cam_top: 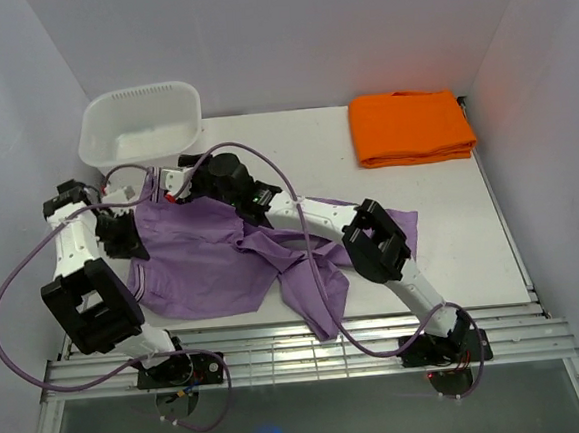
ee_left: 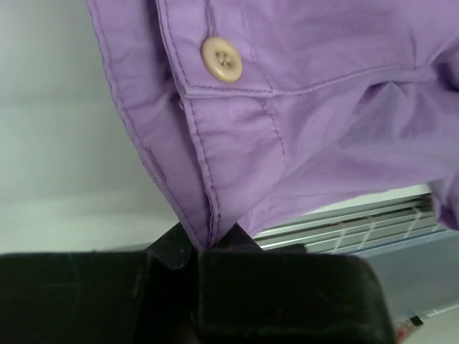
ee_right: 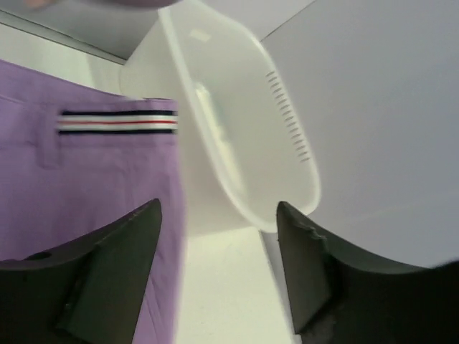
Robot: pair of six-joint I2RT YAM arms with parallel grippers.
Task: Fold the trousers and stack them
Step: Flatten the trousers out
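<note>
The lilac trousers point(cam_top: 203, 263) lie crumpled on the left half of the table, with one leg trailing toward the front edge. My left gripper point(cam_top: 136, 239) is at their left edge. In the left wrist view, the left gripper point(ee_left: 206, 244) is shut on a seamed fold of the trousers point(ee_left: 323, 107) below a beige button point(ee_left: 221, 59). My right gripper point(cam_top: 169, 181) is at the waistband near the basket. In the right wrist view, the right gripper point(ee_right: 219, 222) is open with nothing between its fingers. The trousers point(ee_right: 86, 179), with a striped tab point(ee_right: 118, 122), lie to its left.
A white plastic basket point(cam_top: 139, 91) stands at the back left, right in front of the right gripper point(ee_right: 237, 143). A folded orange cloth point(cam_top: 410, 127) lies at the back right. A metal grille point(cam_top: 310, 350) runs along the table's front edge.
</note>
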